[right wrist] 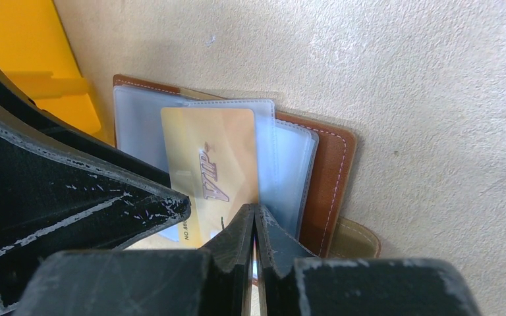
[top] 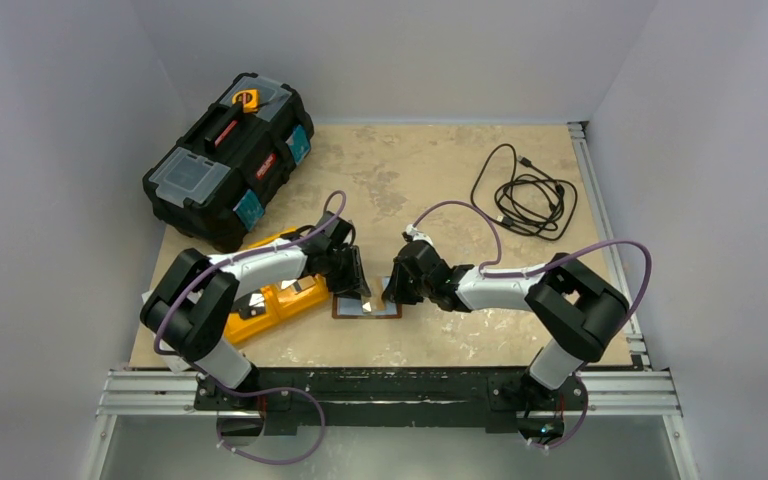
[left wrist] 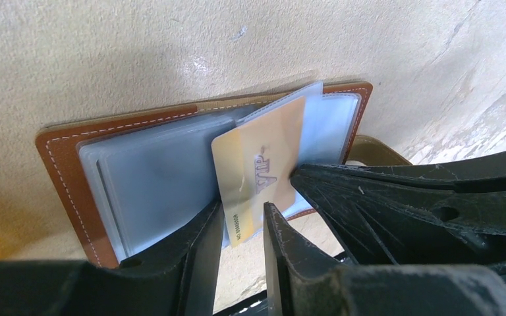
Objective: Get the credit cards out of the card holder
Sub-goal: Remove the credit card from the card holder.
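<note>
The card holder [top: 367, 309] lies open on the table, brown border, pale blue plastic sleeves [left wrist: 151, 178]. A gold "VIP" card [left wrist: 260, 164] sticks out of a raised sleeve, its lower end past the holder's near edge. My left gripper [left wrist: 244, 230] is open, and the card's lower corner stands between its fingers [left wrist: 201, 253]. My right gripper [right wrist: 255, 220] is shut at the line where the card [right wrist: 211, 164] meets the sleeve [right wrist: 286, 171]. It pinches the sleeve's edge; whether the card is pinched too I cannot tell. The two grippers meet over the holder in the top view [top: 355, 280] [top: 395, 290].
An orange tray [top: 270, 300] lies just left of the holder and shows in the right wrist view [right wrist: 33, 59]. A black toolbox [top: 230, 160] stands at the back left. A coiled black cable [top: 525, 195] lies at the back right. The holder's snap tab [right wrist: 356, 240] juts out on its right side.
</note>
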`<state>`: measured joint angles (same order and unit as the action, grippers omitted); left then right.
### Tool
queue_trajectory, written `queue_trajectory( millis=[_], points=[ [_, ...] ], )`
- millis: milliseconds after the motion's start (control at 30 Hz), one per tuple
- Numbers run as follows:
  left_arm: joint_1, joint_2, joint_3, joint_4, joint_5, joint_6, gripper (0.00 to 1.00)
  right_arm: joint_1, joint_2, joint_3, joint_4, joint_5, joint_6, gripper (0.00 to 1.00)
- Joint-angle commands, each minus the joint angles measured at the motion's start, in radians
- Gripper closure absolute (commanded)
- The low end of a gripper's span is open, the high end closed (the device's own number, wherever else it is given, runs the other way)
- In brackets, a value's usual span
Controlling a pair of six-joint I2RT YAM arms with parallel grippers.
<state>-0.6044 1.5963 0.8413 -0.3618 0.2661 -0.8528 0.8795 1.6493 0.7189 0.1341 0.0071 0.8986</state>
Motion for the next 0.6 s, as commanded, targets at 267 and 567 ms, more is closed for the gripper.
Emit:
queue_trajectory(
  millis=[267,567],
  points=[
    [-0.015,0.036,0.012,-0.1,-0.157,0.041,0.65,0.006,0.101,-0.042,-0.088,0.03,-0.006,0.98],
    [-0.015,0.048,-0.004,-0.104,-0.204,0.04,0.64,-0.012,0.09,-0.051,-0.106,0.044,-0.01,0.98]
  ],
)
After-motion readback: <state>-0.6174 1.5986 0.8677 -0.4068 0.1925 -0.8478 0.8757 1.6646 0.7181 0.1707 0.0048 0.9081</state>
